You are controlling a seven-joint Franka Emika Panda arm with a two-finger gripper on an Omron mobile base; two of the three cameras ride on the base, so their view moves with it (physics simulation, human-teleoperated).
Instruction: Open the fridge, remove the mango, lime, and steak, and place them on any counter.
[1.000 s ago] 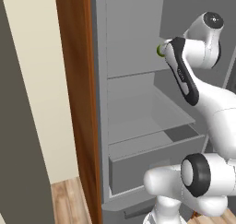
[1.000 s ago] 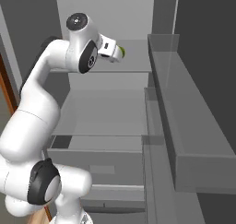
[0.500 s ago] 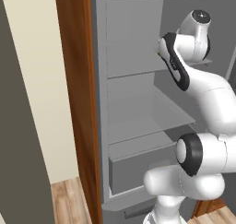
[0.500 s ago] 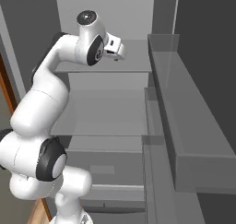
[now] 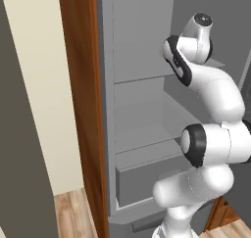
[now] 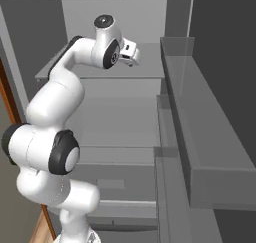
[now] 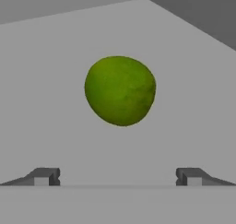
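Observation:
The fridge (image 5: 142,109) stands open, its grey shelves and lower drawer (image 5: 147,176) showing. My arm reaches in at the level of the upper shelf (image 6: 145,72). In the hand view a round, smooth green fruit, by its shape the lime (image 7: 120,90), rests on the grey shelf just ahead of my gripper (image 7: 118,178). The fingertips (image 7: 46,177) stand wide apart on either side, short of the lime and not touching it. In the right base view the gripper (image 6: 131,52) points toward the fridge's back wall. Mango and steak are out of view.
The fridge door (image 6: 220,137), with its clear shelf bins, stands open close on the right of the arm. A reddish-brown wood panel (image 5: 81,100) frames the fridge on the left, with a cream wall (image 5: 44,95) and wood floor (image 5: 73,212) beyond.
The arm has stretched further up and into the fridge. The green fruit that showed beside the hand in the base views is now hidden behind it.

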